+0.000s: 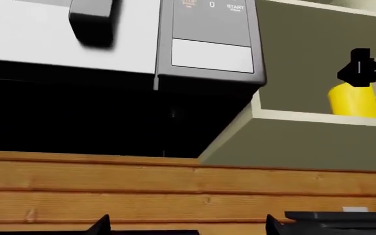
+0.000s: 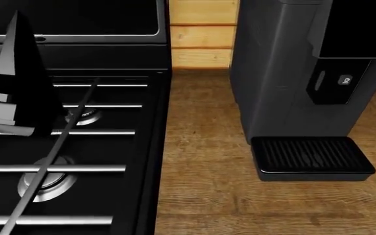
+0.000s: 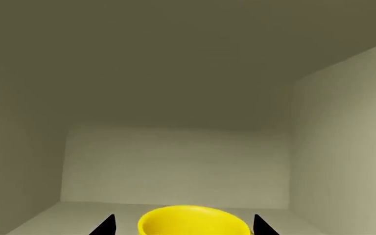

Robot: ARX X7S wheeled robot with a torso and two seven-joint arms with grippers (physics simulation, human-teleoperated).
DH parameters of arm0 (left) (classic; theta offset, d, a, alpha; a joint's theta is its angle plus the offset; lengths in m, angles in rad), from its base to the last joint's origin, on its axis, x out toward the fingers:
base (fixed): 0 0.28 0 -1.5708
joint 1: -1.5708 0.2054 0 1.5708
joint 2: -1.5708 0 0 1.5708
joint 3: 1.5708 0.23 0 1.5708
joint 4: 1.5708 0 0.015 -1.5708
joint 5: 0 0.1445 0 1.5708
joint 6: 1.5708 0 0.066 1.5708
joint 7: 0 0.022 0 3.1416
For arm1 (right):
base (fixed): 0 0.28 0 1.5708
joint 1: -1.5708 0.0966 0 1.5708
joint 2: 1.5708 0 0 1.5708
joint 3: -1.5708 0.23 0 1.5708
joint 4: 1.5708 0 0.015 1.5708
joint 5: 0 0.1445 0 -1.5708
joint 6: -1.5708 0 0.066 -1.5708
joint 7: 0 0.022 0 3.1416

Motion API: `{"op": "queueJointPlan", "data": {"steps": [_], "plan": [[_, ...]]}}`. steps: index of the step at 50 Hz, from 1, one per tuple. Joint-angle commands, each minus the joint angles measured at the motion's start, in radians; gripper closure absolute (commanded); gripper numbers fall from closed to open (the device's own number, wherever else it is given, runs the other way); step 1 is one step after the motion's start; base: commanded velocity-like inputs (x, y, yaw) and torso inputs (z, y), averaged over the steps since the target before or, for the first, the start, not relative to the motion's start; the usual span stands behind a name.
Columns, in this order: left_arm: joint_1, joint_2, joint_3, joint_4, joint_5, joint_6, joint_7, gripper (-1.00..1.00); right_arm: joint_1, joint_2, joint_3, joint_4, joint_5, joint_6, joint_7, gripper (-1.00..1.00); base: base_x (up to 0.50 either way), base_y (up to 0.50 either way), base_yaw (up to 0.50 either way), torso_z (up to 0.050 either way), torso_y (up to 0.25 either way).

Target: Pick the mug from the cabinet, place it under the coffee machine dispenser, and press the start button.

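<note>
The yellow mug [image 1: 356, 100] stands upright on the open cabinet shelf [image 1: 305, 117], handle to its side. My right gripper [image 1: 364, 73] hangs just above it inside the cabinet. In the right wrist view the mug's rim [image 3: 195, 223] lies between the open fingertips [image 3: 106, 226], apart from both. My left gripper [image 1: 188, 227] is open and empty, facing the wooden wall. The coffee machine [image 2: 279, 68] stands on the counter, with its black dispenser block [image 2: 358, 29], ribbed drip tray [image 2: 311, 155] and a small button [image 2: 346, 81] on the dispenser block.
A black gas stove [image 2: 70, 147] fills the counter left of the machine. My left arm [image 2: 18, 83] hangs over it. A microwave [image 1: 207, 44] hangs beside the cabinet. The cabinet's side wall [image 3: 344, 137] and back wall [image 3: 175, 166] close round the mug.
</note>
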Motion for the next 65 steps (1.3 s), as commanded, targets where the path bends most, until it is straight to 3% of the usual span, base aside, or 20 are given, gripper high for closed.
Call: {"op": "queueJointPlan", "data": {"steps": [1,10,26,27,37,44,65], "plan": [[0.033,0.017,-0.022,-0.009,-0.001,0.053,0.029,-1.00,0.000,0.000,0.000,0.000,0.000,0.000,0.000,-1.00,0.00,0.00,0.00,0.000,0.000],[0.048,0.017,-0.025,0.001,0.000,0.070,0.040,-1.00,0.000,0.000,0.000,0.000,0.000,0.000,0.000,-1.00,0.00,0.00,0.00,0.000,-0.215],[0.049,0.001,-0.014,0.019,-0.022,0.077,0.046,-1.00,0.000,0.000,0.000,0.000,0.000,0.000,0.000,-1.00,0.00,0.00,0.00,0.000,0.000],[0.049,0.000,-0.014,0.019,-0.022,0.078,0.045,-1.00,0.000,0.000,0.000,0.000,0.000,0.000,0.000,1.00,0.00,0.00,0.00,0.000,0.000],[0.049,-0.001,-0.009,0.011,-0.011,0.074,0.027,-1.00,0.000,0.000,0.000,0.000,0.000,0.000,0.000,1.00,0.00,0.00,0.00,0.000,0.000],[0.076,0.025,-0.006,0.018,0.103,0.120,0.063,-1.00,0.000,0.000,0.000,0.000,0.000,0.000,0.000,1.00,0.00,0.00,0.00,0.000,0.000],[0.095,0.005,-0.013,0.025,0.035,0.149,0.073,-1.00,0.000,0.000,0.000,0.000,0.000,0.000,0.000,1.00,0.00,0.00,0.00,-0.018,0.231]]}}
